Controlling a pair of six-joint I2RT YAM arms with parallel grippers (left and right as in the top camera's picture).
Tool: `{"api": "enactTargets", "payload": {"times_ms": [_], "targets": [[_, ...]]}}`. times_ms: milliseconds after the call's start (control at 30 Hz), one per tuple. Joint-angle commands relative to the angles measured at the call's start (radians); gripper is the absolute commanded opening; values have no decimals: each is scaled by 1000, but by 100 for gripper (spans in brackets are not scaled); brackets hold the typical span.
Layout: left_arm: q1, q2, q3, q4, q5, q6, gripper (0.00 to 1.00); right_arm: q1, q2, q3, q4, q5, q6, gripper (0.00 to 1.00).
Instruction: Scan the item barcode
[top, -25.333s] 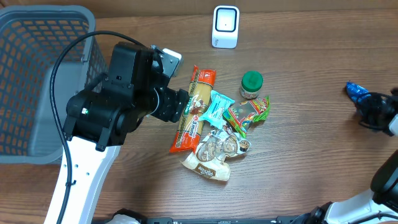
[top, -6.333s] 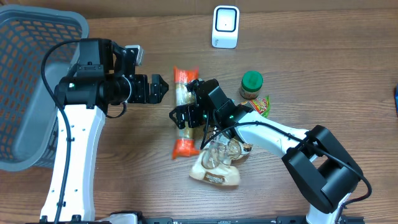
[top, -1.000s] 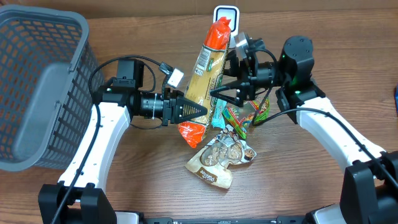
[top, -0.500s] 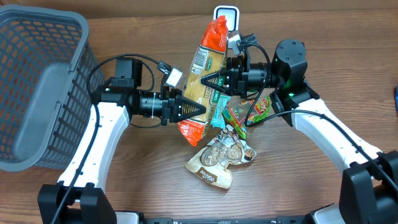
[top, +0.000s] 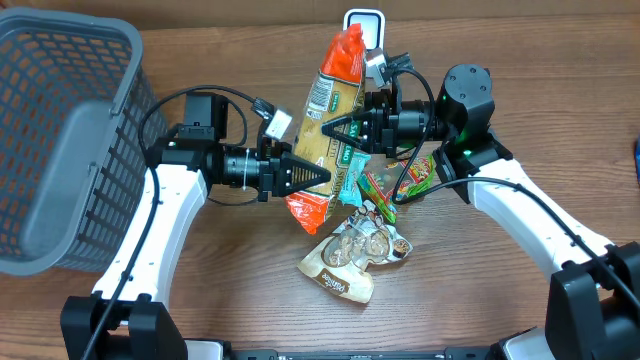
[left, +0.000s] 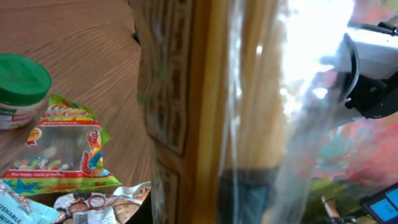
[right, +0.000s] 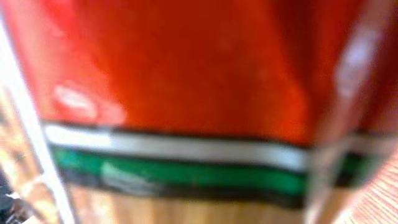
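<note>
A long pack of spaghetti (top: 330, 105) with orange-red ends stands tilted above the table, its top end overlapping the white scanner (top: 372, 22) at the back. My left gripper (top: 322, 177) is shut on the pack's lower part from the left. My right gripper (top: 335, 128) comes in from the right and is shut on the pack's middle. In the left wrist view the pack (left: 205, 112) fills the middle of the frame, and its red, green and white end (right: 186, 81) fills the right wrist view. Neither wrist view shows its fingers. I see a white label patch on the pack, with a barcode on it.
A grey mesh basket (top: 60, 130) stands at the far left. Under the arms lie a teal pack of wipes, a green gummy bag (top: 405, 180) and a cookie bag (top: 350, 255). The left wrist view shows a green-lidded jar (left: 22, 87).
My right arm moved left to the pack and its jaws closed on the pack's middle. The pack's top shifted slightly left. My left gripper kept its hold.
</note>
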Motion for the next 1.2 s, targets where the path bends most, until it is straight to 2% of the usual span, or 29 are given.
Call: {"api": "enactTargets", "payload": {"times_ms": [0, 33, 100, 233, 267, 300, 333, 567, 767, 867, 1000, 1167], "targets": [[-18, -34, 39, -2, 110, 4, 5, 44, -13, 6, 13, 8, -45, 4], [-19, -34, 39, -2, 110, 4, 7, 44, -13, 6, 13, 8, -45, 4], [-18, -34, 39, -1, 110, 4, 22, 44, -13, 6, 13, 8, -45, 4], [-18, -34, 39, 10, 121, 3, 64, 44, -13, 6, 12, 8, -45, 4], [-18, -34, 39, 10, 122, 2, 82, 44, -13, 6, 13, 8, -45, 4], [-18, -34, 39, 10, 122, -5, 95, 44, -13, 6, 13, 8, -45, 4], [-18, -34, 39, 10, 125, -8, 100, 43, -13, 6, 12, 12, -45, 4], [-11, -35, 39, 5, 156, -23, 100, -2, -13, 6, 2, 69, -45, 4], [37, -35, 39, 6, 48, -76, 100, -103, -13, 6, -8, 76, -45, 4], [70, -35, 39, 10, -53, -112, 100, -128, -13, 6, -8, 100, -45, 4], [105, -35, 40, 23, -259, -199, 100, -128, -12, 20, -53, 210, -53, 4], [119, -35, 42, 54, -488, -289, 100, -126, 9, 115, -286, 367, -180, 4]]}}
